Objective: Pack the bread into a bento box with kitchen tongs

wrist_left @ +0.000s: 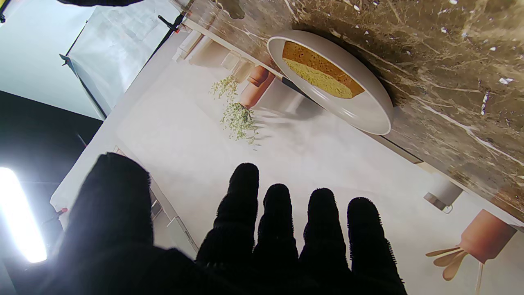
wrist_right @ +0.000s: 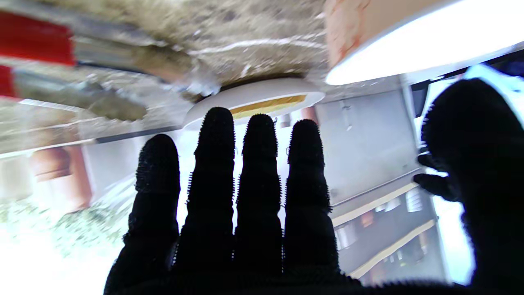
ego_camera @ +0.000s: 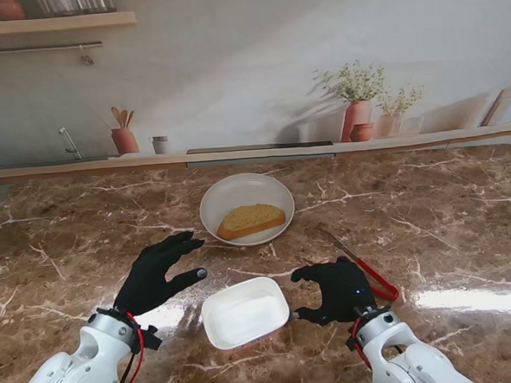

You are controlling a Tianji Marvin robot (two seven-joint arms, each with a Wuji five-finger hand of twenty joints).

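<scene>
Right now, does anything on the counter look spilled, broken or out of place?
Nothing stands out. The bread lies whole in the round plate, the white box sits upright and empty, and the red tongs lie flat beside the right hand. No spills show.

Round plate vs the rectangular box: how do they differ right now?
The round white plate holds the toasted bread slice; the white rectangular bento box holds nothing. The plate sits farther from me, near the table's middle; the box lies nearer, between the left hand and right hand. The box is the smaller. Both are white and rest on the brown marble table.
</scene>
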